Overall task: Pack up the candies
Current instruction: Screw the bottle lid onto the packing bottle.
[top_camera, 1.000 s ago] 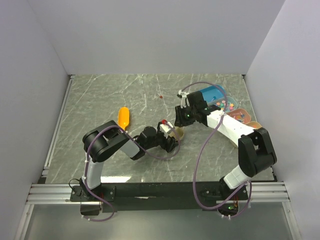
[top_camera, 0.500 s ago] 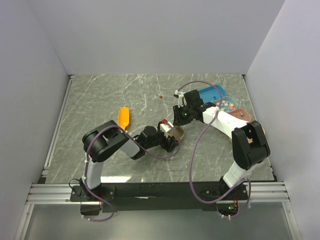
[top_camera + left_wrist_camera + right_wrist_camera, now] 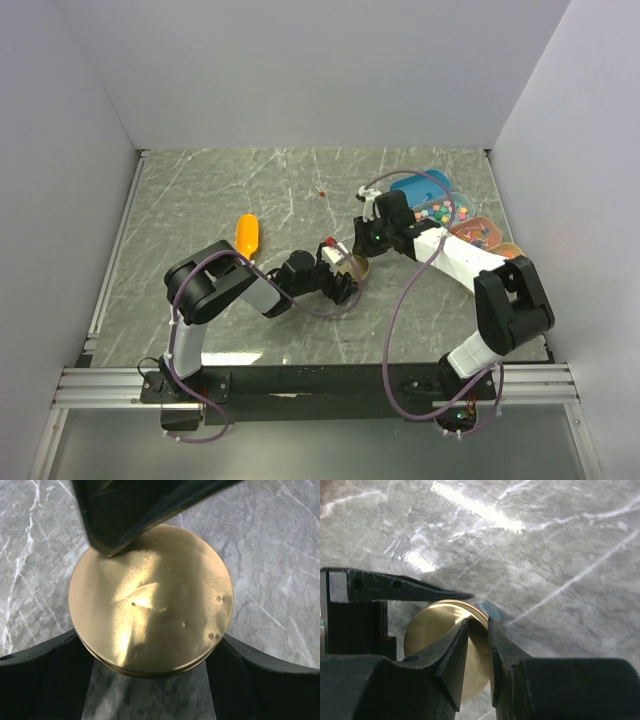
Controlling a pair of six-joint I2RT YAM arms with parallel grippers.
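Gold-lidded round jar sits clamped between the widely spread jaws of the left gripper, the right gripper hovers over its lid, barely parted and empty, and the small multicoloured candies lie beyond, to that gripper's right, well apart from the jar and nearer the right arm.

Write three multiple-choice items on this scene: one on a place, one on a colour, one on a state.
1. The scoop lies: A) left of the lid B) right of it C) on top of it.
2. The lid is: A) blue B) gold C) white.
3. The left gripper: A) holds the scoop B) hangs free of everything C) clasps the lid.

A: in the top view the scoop lies left of the lid.
B: the lid gleams gold.
C: the fingers press on two sides of the lid.
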